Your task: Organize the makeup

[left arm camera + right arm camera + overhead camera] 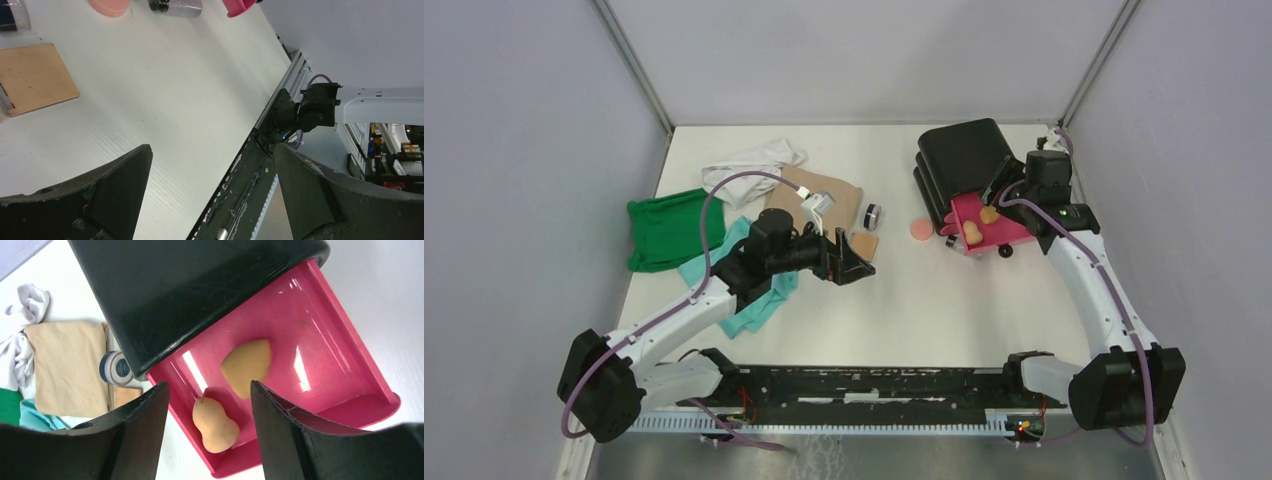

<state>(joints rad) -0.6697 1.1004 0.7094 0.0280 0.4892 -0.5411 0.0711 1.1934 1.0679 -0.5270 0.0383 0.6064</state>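
Toward the far right corner, the right gripper (207, 390) hangs over the open pink drawer (350, 345) of the black box (964, 155), fingers spread and empty. Two tan sponges (248, 365) lie inside. Nearer the middle of the table (944, 310), the left gripper (212, 150), also spread and empty, sits just beside the tan square pad (35, 75). The salmon puff (920, 229), dark jar (872, 213) and vial (180, 6) lie loose beyond. The pad looks like the next pick. Being flat, it wants fingers straddling opposite edges, low to the surface, closing gently.

A black box (200, 290) with a pink drawer (320, 340) pulled open is seen ahead of the right fingers (135, 440). A green cloth (669, 230), teal cloth (759, 305), white cloth (749, 160) and tan cloth (824, 195) are strewn behind and beside the left fingers (849, 268).
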